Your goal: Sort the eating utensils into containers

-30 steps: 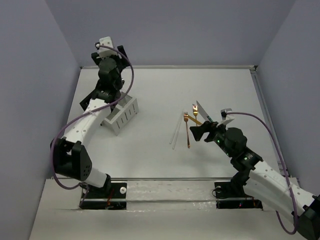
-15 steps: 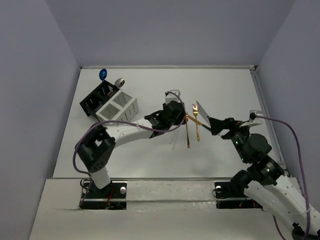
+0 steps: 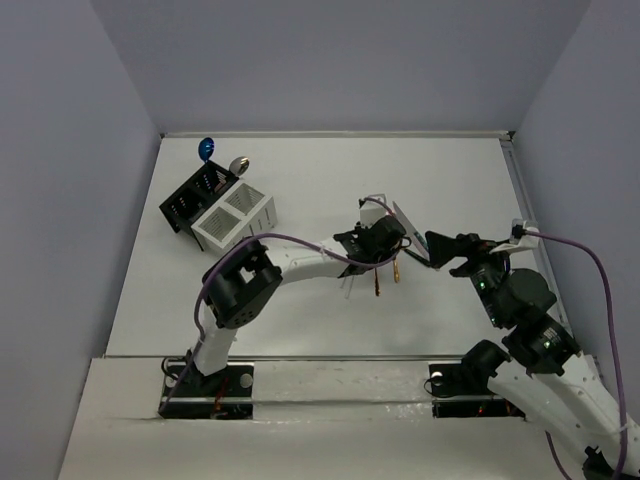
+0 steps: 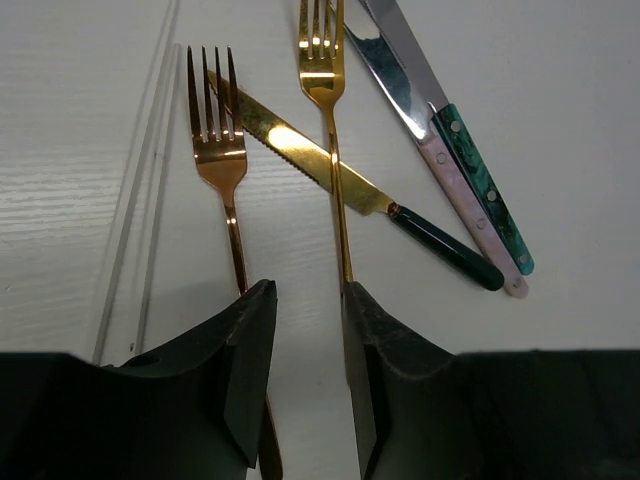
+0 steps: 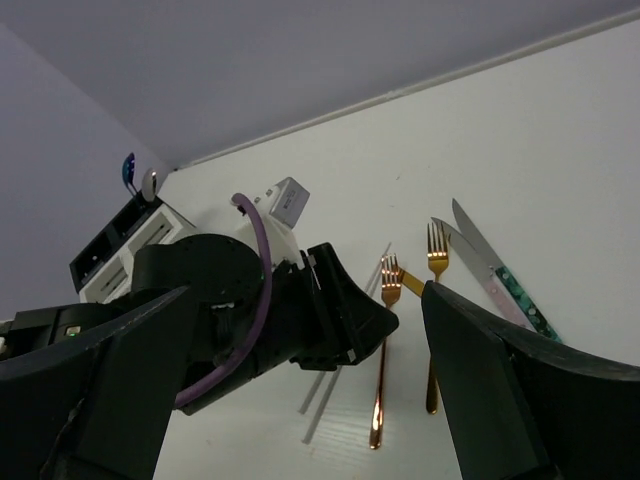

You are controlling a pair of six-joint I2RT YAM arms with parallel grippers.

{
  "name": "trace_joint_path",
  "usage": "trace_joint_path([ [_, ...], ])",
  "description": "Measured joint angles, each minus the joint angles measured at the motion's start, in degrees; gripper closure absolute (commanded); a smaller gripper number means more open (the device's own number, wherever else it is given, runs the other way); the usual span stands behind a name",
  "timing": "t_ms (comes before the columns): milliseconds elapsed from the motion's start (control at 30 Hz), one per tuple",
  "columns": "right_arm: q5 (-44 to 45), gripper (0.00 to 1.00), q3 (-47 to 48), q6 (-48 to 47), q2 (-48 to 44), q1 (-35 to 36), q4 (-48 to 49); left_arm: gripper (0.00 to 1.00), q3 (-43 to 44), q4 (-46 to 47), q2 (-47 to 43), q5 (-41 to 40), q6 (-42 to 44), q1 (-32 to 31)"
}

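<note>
Two gold forks [image 4: 222, 165] [image 4: 325, 90] lie side by side on the white table, with a gold knife [image 4: 290, 150] with a dark green handle across them. Two silver knives [image 4: 480, 200] lie to the right, and white chopsticks [image 4: 140, 200] to the left. My left gripper [image 4: 305, 300] is open and empty, low over the bare strip between the fork handles. My right gripper [image 5: 305, 295] is wide open and empty, raised to the right of the cutlery. The black caddy [image 3: 193, 196] holds a blue spoon [image 3: 207, 150] and a silver spoon [image 3: 238, 163]. The white caddy [image 3: 237, 216] stands beside it.
The left arm [image 3: 300, 262] stretches across the table's middle from its base. The right gripper [image 3: 437, 253] faces the left gripper [image 3: 388, 248] at close range. Grey walls enclose the table on three sides.
My left arm swung from the caddies across to the cutlery and came down over the forks. My right gripper drew back to the right and away from the forks.
</note>
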Motion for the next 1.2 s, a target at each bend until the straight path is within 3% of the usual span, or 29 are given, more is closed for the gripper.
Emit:
trace_joint_path([
  [767, -3.3, 0.0, -2.16, -0.48, 0.37, 0.0, 0.72, 0.79, 7.37, -5.55, 10.43, -7.19, 0.31, 0.02],
  [967, -3.32, 0.01, -2.25, -0.68, 0.5, 0.0, 0.76, 0.99, 7.72, -6.25, 10.88, -9.22, 1.03, 0.02],
  [1200, -3.32, 0.01, -2.62, -0.68, 0.02, 0.0, 1.16, 1.0, 8.9, -6.4, 11.82, -10.71, 1.6, 0.02],
])
